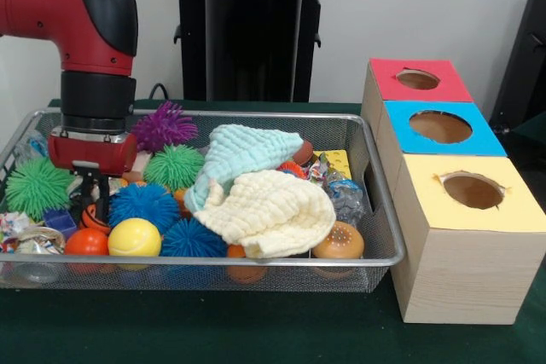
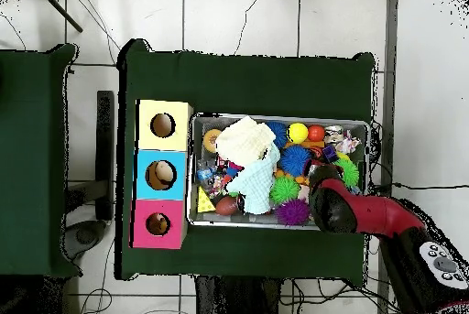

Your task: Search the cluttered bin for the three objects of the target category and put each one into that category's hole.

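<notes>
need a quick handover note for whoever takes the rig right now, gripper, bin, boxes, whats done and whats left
Gripper: lowered into the left end of the bin in the front view, among the balls and spiky toys; it is closed, but whether it holds anything cannot be told.
Bin: crowded, with two cloths heaped in the middle over other items.
Boxes: a row of three beside the bin; the hole in the red top is the farthest from the front camera, behind the blue and yellow ones.
Done: nothing shows in the red hole from either view.
Left: by this look, all three target objects are yet to be found and dropped in.
</notes>
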Robot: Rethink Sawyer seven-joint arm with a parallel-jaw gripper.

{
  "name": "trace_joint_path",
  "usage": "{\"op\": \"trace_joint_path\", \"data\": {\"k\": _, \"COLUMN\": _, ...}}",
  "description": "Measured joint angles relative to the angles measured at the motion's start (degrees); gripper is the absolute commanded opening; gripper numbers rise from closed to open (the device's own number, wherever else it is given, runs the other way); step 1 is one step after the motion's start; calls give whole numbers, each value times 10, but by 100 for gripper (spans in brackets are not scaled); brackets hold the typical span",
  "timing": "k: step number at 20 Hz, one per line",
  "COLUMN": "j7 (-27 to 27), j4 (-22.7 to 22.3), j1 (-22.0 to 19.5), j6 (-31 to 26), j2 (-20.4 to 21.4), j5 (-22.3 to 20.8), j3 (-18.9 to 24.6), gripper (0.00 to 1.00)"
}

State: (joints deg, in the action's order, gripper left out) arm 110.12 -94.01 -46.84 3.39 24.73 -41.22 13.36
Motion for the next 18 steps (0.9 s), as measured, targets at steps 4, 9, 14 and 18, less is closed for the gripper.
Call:
{"op": "trace_joint_path", "data": {"k": 4, "j7": 0, "j4": -1, "j1": 1, "j6": 0, "j2": 1, "j5": 0, "j3": 0, "gripper": 0}}
{"op": "trace_joint_path", "data": {"k": 9, "j7": 0, "j4": -18, "j1": 1, "j6": -4, "j2": 22, "j5": 2, "j3": 0, "gripper": 0}}
{"op": "trace_joint_path", "data": {"k": 14, "j7": 0, "j4": -57, "j1": 3, "j6": -36, "j2": 68, "j5": 21, "j3": 0, "gripper": 0}}
{"op": "trace_joint_path", "data": {"k": 18, "j7": 0, "j4": -89, "j1": 11, "j6": -75, "j2": 110, "j5": 45, "j3": 0, "gripper": 0}}
